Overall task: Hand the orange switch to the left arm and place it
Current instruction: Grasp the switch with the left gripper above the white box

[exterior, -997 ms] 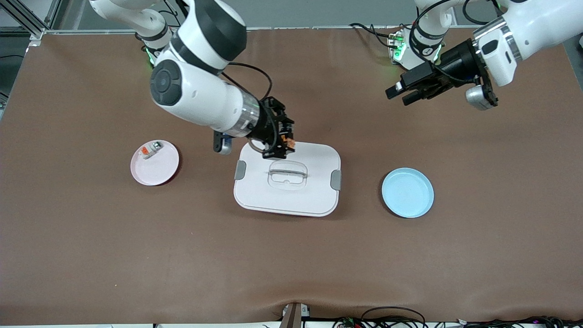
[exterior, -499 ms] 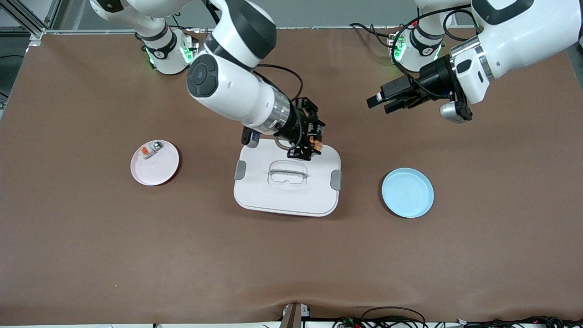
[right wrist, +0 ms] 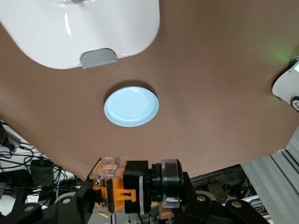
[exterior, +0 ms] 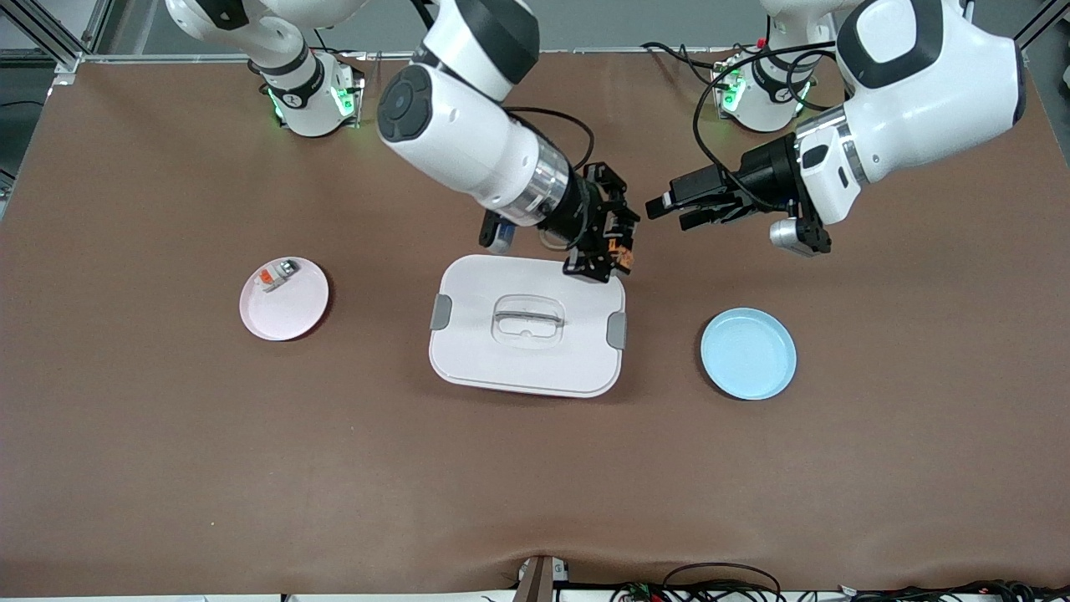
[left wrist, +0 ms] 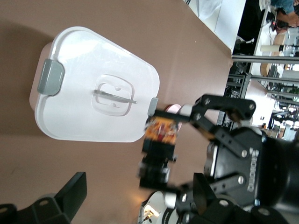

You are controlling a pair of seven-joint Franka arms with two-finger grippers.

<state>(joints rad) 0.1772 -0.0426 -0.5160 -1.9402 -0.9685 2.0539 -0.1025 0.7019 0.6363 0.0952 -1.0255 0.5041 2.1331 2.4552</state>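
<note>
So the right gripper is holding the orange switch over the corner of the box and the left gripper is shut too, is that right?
Not quite. The left gripper is open, its fingers spread and holding nothing, as the front view shows. The rest stands: the right gripper is shut on the orange switch over the corner of the box.

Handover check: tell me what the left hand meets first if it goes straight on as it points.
Probably the right hand holding the orange switch, above the box corner; the left hand is open. Depth is unclear.
</note>
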